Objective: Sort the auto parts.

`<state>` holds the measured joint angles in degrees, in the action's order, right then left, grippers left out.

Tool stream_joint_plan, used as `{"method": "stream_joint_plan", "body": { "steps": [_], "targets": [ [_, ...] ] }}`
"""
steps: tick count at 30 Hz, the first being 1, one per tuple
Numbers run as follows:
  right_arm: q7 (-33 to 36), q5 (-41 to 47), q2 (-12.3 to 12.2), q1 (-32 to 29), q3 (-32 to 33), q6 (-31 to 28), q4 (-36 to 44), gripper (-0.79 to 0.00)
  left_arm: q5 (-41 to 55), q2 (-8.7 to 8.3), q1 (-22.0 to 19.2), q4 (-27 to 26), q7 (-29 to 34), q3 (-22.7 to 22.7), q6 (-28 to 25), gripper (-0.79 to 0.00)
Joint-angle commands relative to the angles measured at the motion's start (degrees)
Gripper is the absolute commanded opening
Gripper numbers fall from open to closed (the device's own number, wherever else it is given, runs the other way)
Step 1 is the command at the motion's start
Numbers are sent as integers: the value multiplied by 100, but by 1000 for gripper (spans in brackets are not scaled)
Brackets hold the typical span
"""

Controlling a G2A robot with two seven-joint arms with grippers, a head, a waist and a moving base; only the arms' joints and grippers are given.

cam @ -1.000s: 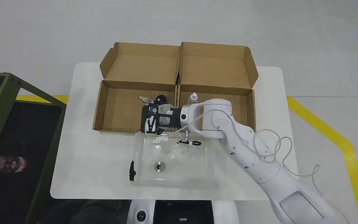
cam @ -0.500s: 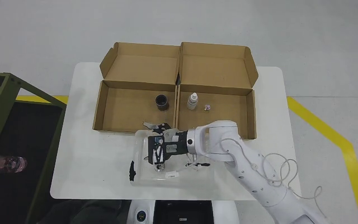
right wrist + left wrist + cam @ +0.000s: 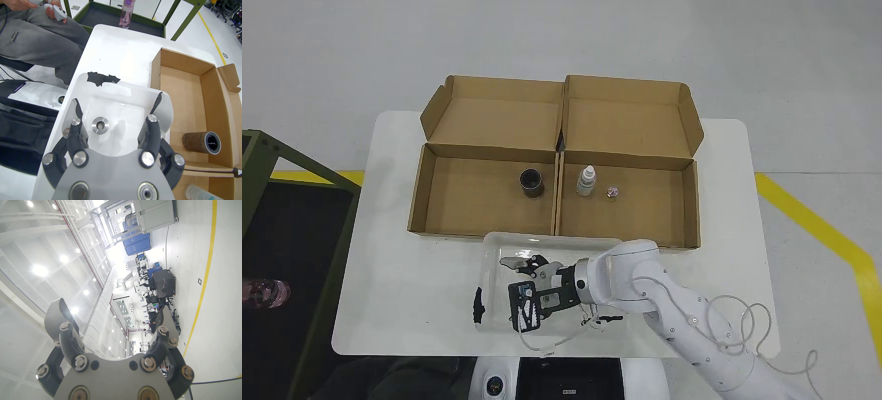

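Right end effector: jaws apart, empty, over tray. Ring: flat in tray beneath, nearer one jaw, apparently the next pick. Left end effector: jaws apart, empty, turned ceilingward, clear.

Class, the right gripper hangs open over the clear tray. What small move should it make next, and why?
Probably lower the right gripper, nudged toward the round metal part, then close on it. Its jaws stand open and empty, the part lies loose in the clear tray, off-centre between them, and the dark cylinder already lies in the cardboard box.
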<state>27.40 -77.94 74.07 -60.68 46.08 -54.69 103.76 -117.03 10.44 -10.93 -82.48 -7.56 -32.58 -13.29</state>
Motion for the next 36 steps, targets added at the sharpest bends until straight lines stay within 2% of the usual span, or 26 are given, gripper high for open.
{"method": "stream_joint_plan", "body": {
  "steps": [1, 8, 16, 26, 36],
  "targets": [
    [1, -89, -17, -13, -20, -48, -26, -163, 0, 0, 0, 0, 0, 0, 0, 0],
    [-100, -299, -49, -53, -62, 51, -236, -203, 0, 0, 0, 0, 0, 0, 0, 0],
    [-217, -527, -51, 17, -249, 33, -539, -185, 0, 0, 0, 0, 0, 0, 0, 0],
    [-286, -700, -27, 125, -486, 64, -876, -209, 0, 0, 0, 0, 0, 0, 0, 0],
    [-386, -817, 27, 269, -713, 173, -1240, -314, 0, 0, 0, 0, 0, 0, 0, 0]
  ]
}}
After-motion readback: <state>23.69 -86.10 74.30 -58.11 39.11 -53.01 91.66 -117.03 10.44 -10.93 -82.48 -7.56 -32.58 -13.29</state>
